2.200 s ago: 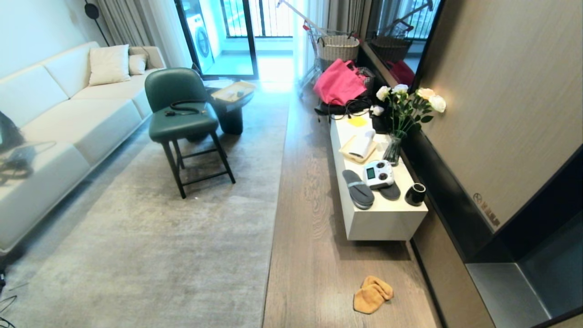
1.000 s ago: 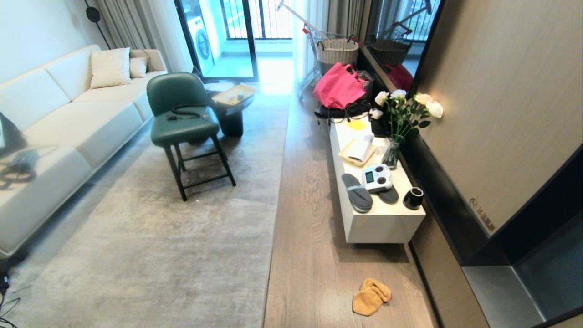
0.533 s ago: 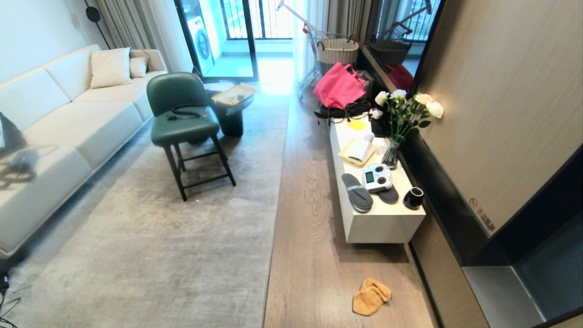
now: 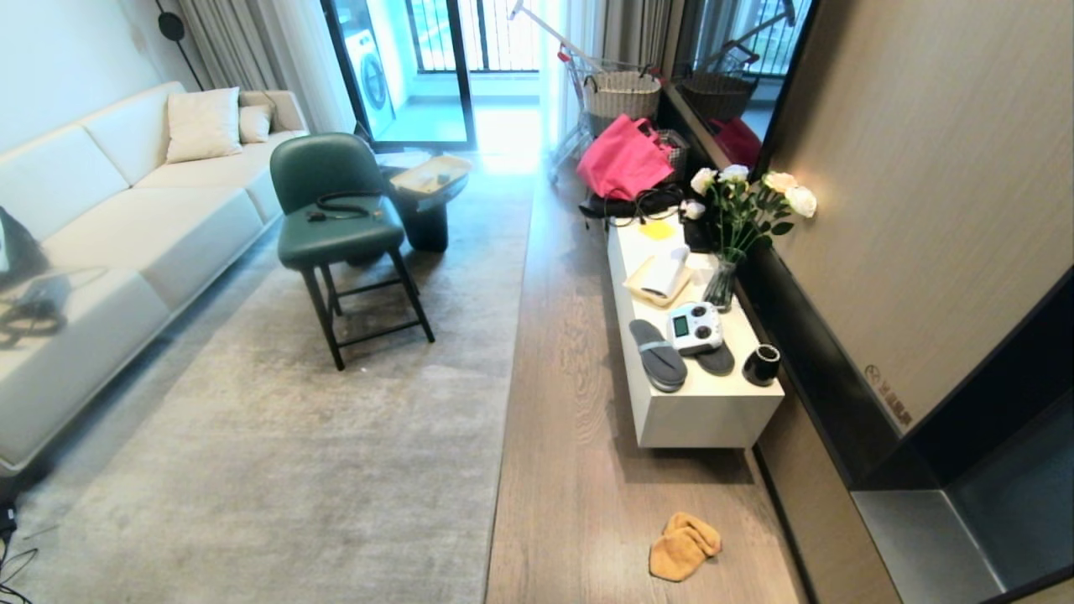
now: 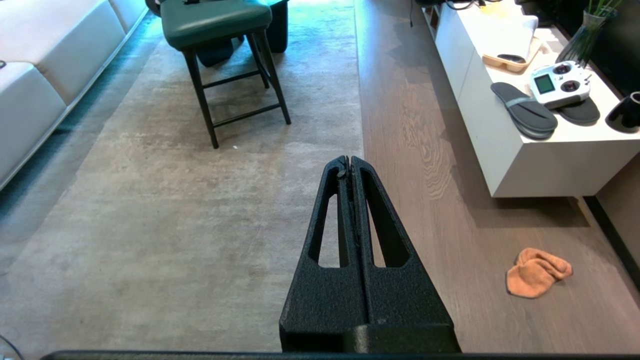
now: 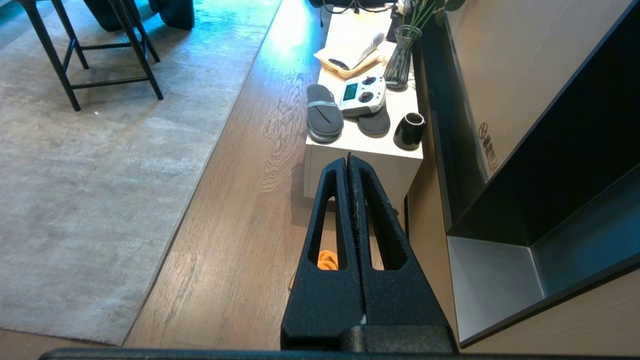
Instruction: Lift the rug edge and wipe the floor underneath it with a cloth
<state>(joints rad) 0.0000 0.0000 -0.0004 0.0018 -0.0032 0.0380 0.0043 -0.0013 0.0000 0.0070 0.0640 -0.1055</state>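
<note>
My left end effector and right end effector were clenched, empty. The cloth lay on the floor, lower right of the head frame, apart from the flat rug edge.

The head camera looks forward and down from high up along the room, rug on the left, wood floor and white cabinet on the right. The left wrist camera sits lower, facing forward over its closed gripper above the rug's right edge. The right wrist camera faces forward over its closed gripper toward the cabinet; all three views share floor strip, cabinet and cloth.
</note>
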